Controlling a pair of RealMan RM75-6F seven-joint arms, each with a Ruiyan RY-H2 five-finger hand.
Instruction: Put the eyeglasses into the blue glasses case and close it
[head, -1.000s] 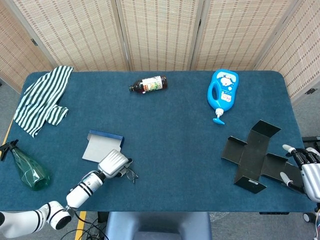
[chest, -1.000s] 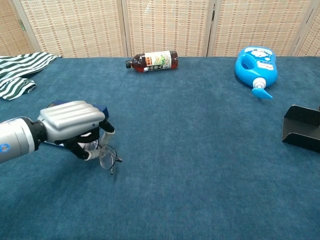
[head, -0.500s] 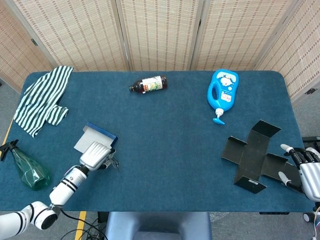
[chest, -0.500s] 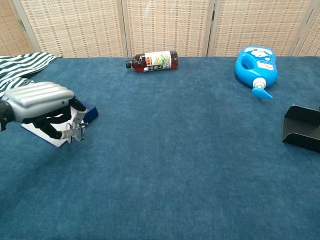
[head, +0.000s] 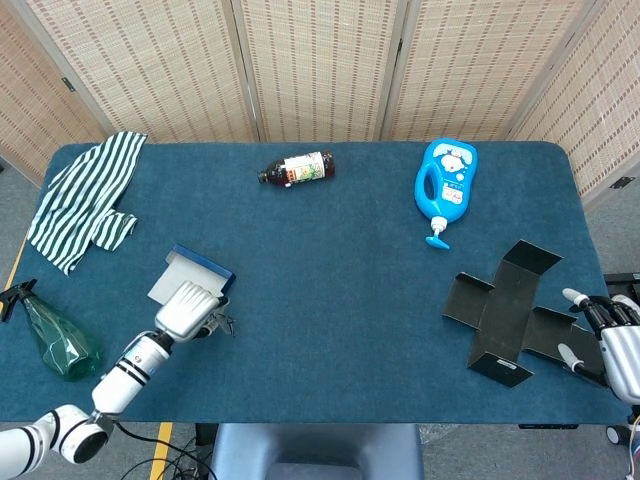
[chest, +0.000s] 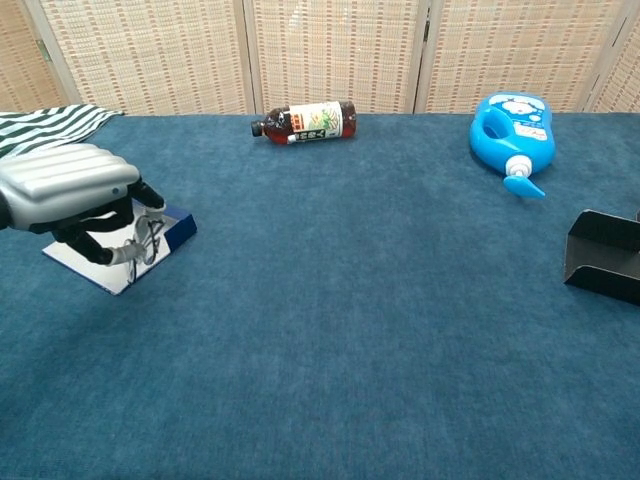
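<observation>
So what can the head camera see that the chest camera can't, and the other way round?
Only the head view shows the green spray bottle, the right hand and the whole flattened black cardboard box. The chest view adds nothing new, only a closer look at the eyeglasses the left hand holds just beside the open blue glasses case. Both show the striped cloth, brown bottle and blue jug.

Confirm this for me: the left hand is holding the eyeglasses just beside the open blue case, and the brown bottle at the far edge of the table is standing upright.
One thing is wrong: the brown bottle lies on its side, as the chest view shows. The rest holds: the left hand holds the eyeglasses just beside the open blue case.
</observation>
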